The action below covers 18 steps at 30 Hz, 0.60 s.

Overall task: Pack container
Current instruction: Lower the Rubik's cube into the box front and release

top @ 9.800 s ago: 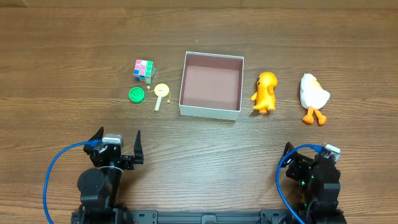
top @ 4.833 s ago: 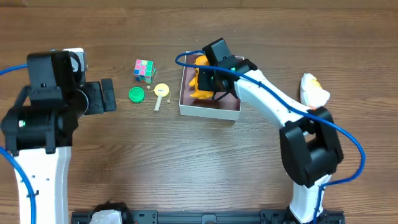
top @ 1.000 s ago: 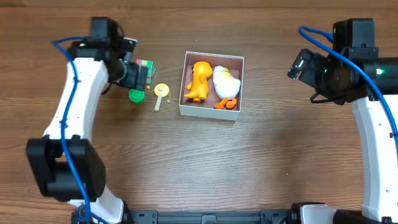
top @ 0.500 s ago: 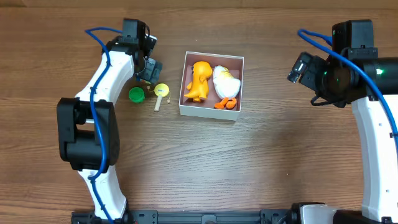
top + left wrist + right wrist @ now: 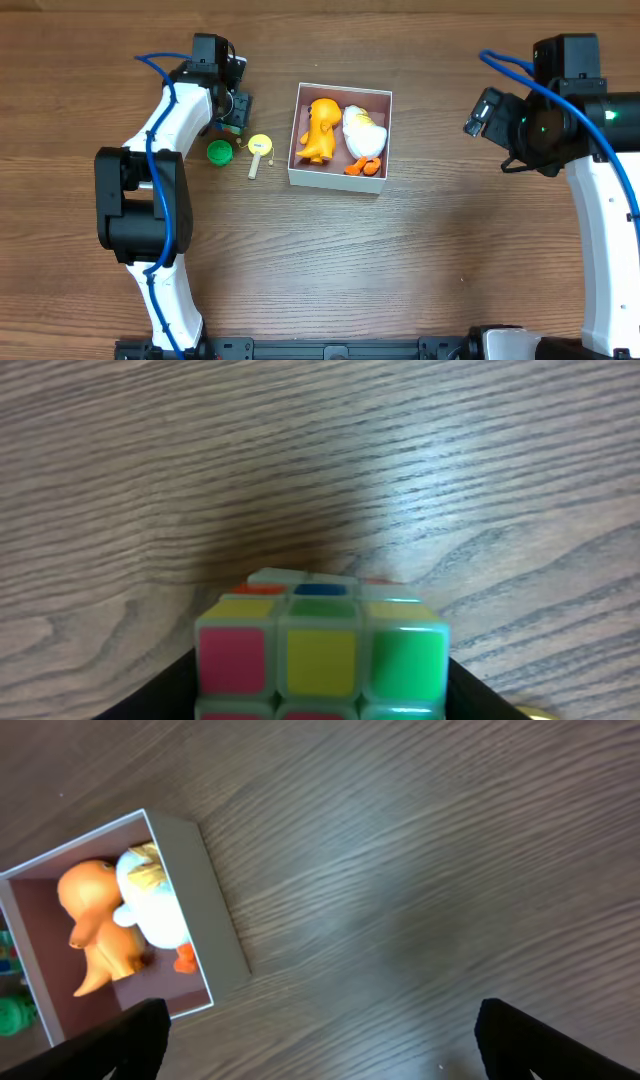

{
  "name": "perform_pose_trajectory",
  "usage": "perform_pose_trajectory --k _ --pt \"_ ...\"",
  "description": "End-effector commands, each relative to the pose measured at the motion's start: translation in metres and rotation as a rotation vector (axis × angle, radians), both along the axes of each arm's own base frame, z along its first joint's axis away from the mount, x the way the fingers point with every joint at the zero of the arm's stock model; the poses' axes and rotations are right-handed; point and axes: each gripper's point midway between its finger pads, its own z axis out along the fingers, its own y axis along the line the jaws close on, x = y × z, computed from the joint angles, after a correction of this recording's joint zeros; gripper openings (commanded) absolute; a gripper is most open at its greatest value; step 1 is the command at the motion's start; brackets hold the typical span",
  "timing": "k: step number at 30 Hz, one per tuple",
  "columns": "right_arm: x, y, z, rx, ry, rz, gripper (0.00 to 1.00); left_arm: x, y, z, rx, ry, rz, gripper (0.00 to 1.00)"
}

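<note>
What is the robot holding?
Right gripper: nothing. Left gripper: fingers flank the puzzle cube on two sides; whether they grip it cannot be told.

Worktop (image 5: pixel 320 260) brown wood grain, smooth, faint sheen; container (image 5: pixel 336 180) thin white card-like walls, matt, dull pinkish-brown inside; puzzle cube (image 5: pixel 320 655) glossy plastic, bright tiles; orange toy (image 5: pixel 321 128) smooth, plastic-looking
</note>
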Motion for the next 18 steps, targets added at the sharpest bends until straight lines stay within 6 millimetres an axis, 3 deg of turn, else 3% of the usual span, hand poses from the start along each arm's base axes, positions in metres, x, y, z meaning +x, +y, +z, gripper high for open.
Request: perform_pose_trajectory --k 1,5,8,12,14,16,18 --pt "-0.003 -0.005 0.004 -0.021 -0.005 -0.006 1.00 0.005 -0.003 0.007 -0.012 -0.006 -0.005 0.48" --pt "-0.002 -0.005 0.004 -0.021 -0.009 -0.006 1.00 0.008 -0.004 0.029 -0.018 0.006 -0.008 0.41" --pt "-0.002 -0.005 0.004 -0.021 -0.008 -0.006 0.99 0.008 -0.007 0.071 -0.034 0.017 -0.008 0.38" --pt "-0.002 -0.005 0.004 -0.021 -0.009 -0.006 0.98 -0.013 -0.045 0.143 -0.184 0.034 -0.053 0.23" --pt "-0.002 -0.005 0.004 -0.020 -0.009 -0.006 0.98 -0.044 -0.084 0.182 -0.185 0.039 -0.112 0.12" --pt "-0.002 -0.005 0.004 -0.020 -0.009 -0.006 0.98 -0.063 -0.115 0.195 -0.199 0.040 -0.134 0.12" --pt "-0.002 -0.005 0.004 -0.020 -0.008 -0.006 0.98 -0.078 -0.147 0.192 -0.192 0.058 -0.062 0.13"
